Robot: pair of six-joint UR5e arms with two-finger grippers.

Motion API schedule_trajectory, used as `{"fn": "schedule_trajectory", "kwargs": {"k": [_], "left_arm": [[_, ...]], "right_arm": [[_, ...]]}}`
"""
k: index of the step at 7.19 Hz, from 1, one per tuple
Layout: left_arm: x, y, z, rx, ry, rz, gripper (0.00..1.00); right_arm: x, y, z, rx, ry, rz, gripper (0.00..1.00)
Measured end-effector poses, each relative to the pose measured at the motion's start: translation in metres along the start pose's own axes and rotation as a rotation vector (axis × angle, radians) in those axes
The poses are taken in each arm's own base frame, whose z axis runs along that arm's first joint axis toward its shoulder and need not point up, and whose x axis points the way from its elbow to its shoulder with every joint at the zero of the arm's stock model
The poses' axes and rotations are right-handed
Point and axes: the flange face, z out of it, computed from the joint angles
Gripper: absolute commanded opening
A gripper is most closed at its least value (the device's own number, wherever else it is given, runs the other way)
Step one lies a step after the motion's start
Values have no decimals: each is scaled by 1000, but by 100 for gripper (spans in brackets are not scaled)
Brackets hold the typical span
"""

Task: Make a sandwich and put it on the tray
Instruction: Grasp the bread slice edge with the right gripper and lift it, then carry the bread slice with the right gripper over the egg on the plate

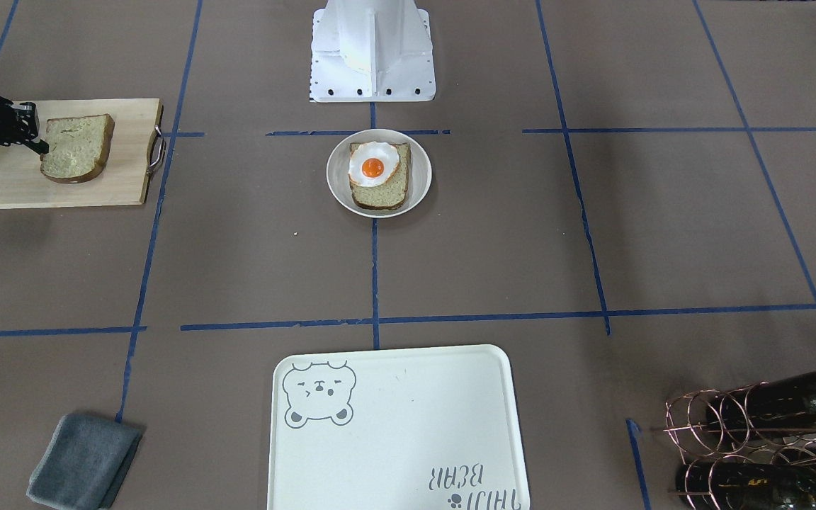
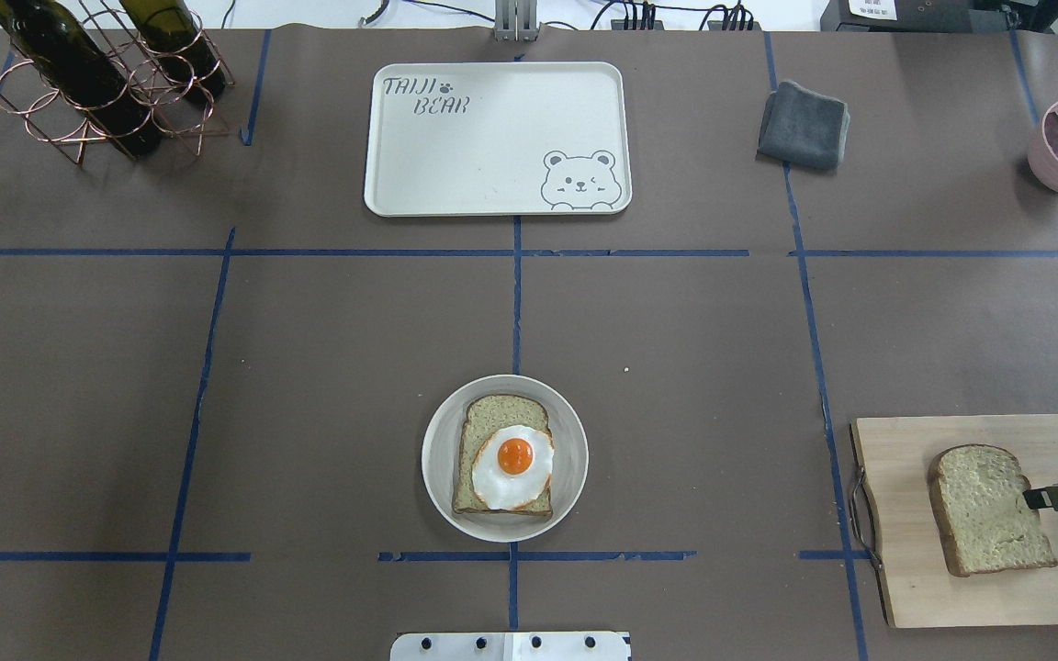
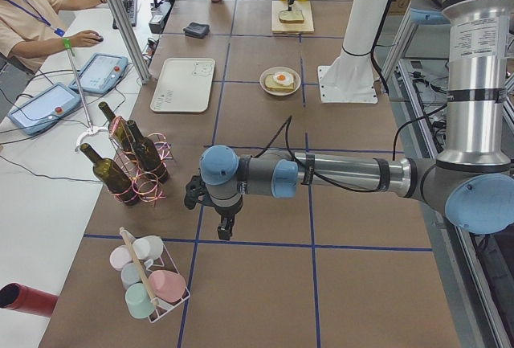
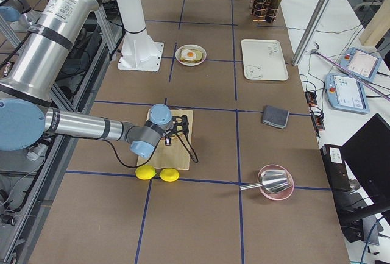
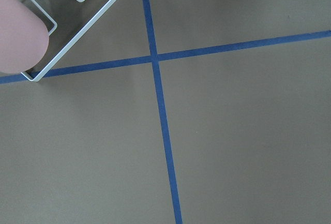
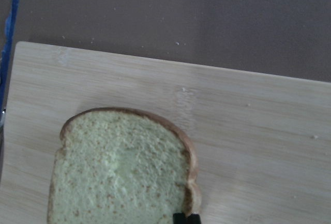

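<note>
Bread in two places: the plated slice (image 2: 501, 413) on the round white plate (image 2: 433, 459), fried egg (image 2: 512, 464) on top, and the board slice (image 2: 984, 514) flat on the wooden cutting board (image 2: 906, 459), well off to the plate's right as reckoned from the robot. Right hand (image 2: 1036, 498) at the board slice, fingertips over its outer crust edge, presumably set there for a pinch at the firm rim rather than a press on the soft middle; cannot tell whether clamped or merely touching. Left hand (image 3: 225, 231) well above the tabletop (image 2: 309, 367) far to the plate's left, near a cup rack (image 3: 148, 284), likely out of the way of the work; open or closed, impossible to tell from that distant side view. Tray (image 2: 492, 184) beyond the plate, straight across from the robot, bare but for its printed bear and lettering, well apart from both slices. Judged next: lift the board slice, carry it to the plate, cap the egg.
</note>
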Motion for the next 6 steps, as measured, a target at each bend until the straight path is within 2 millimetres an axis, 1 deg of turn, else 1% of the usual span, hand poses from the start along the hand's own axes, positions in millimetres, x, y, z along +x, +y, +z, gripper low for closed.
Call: {"fn": "schedule_trajectory", "kwargs": {"k": [2,3,4,5,6], "left_arm": [[0,0,0,0,0,-1,100],[0,0,0,-1,0,-1,100],[0,0,0,-1,0,-1,100],[0,0,0,-1,0,-1,100],[0,0,0,-1,0,-1,100]], "right_arm": [[-10,2,-7,4,-65,4,0],[-20,2,-11,0,-118,13,0],[-40,-5,-16,1,-176,34,0],[-68,-22,-20,16,-232,79,0],[-102,-46,-19,34,-291,120,0]]}}
